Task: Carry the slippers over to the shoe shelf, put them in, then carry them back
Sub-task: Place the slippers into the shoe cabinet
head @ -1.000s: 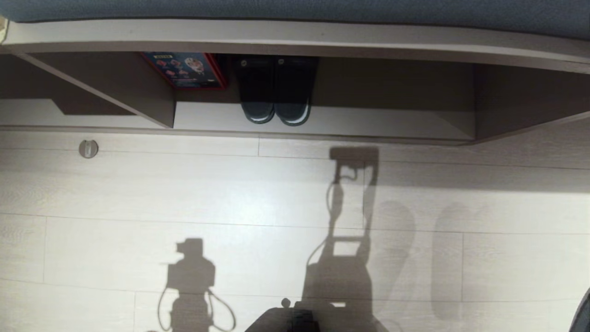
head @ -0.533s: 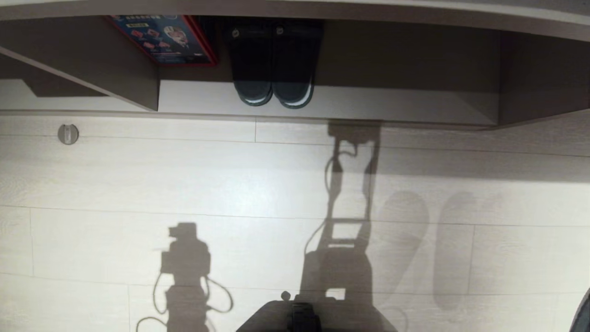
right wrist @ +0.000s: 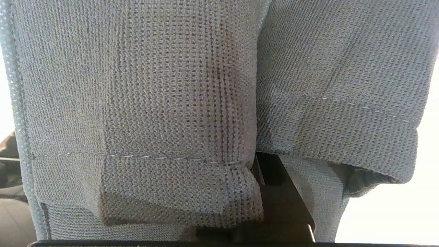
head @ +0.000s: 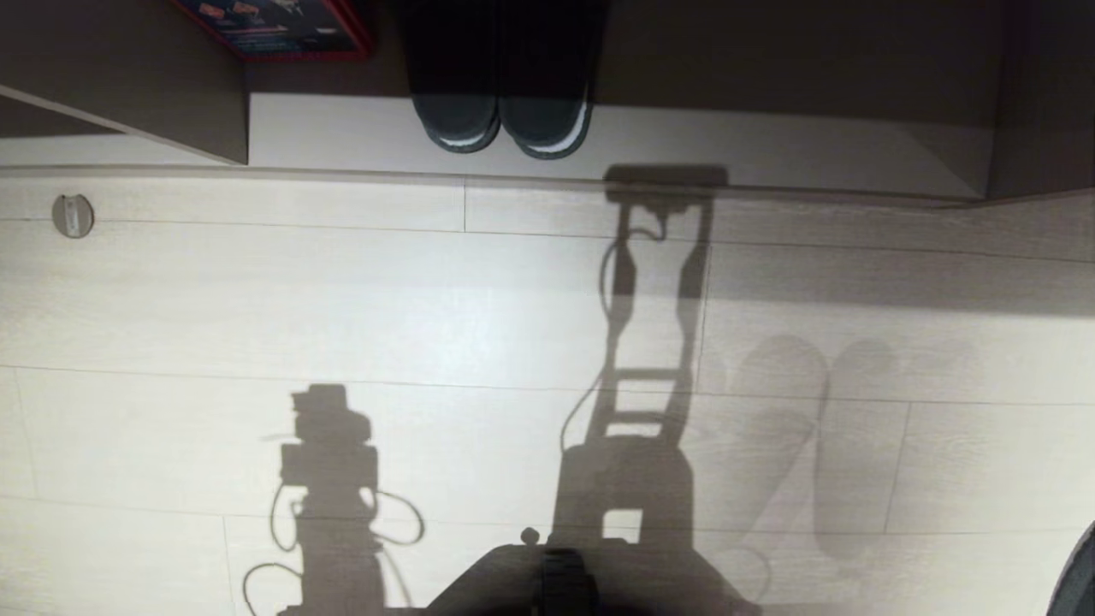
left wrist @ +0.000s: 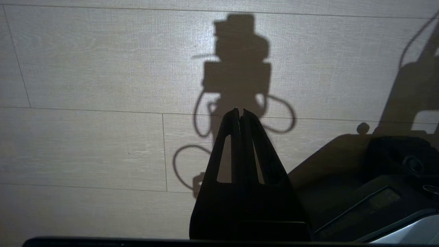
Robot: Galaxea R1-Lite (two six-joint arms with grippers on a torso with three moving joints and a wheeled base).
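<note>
Head view: the shelf (head: 770,145) runs along the top, its pale floor board lit at the front edge and its back in shadow. A dark pair (head: 500,94) with white sole edges already stands in the wide compartment, toes at the front edge, just beside the divider (head: 171,111); a red-edged box (head: 274,26) lies behind, near that divider. To the right of the dark pair the compartment floor shows nothing on it, which looks like the likely spot for the carried pair. Neither arm shows here; only their shadows fall across the pale plank floor (head: 257,299), among them two long slipper-shaped shadows to the right. A small round fitting (head: 73,214) sits in the floor near the shelf's front edge, at the left.

Left wrist view: the left gripper (left wrist: 240,115) hangs above the floor with its tips pressed together and nothing between them, parked and idle beside the dark robot base (left wrist: 377,171).

Right wrist view: the slippers (right wrist: 171,103) fill the picture, grey-blue knit, hanging side by side with their stitched openings toward the camera. The right gripper (right wrist: 274,192) is clenched on them near those openings, so both travel in one grasp, well short of the shelf.
</note>
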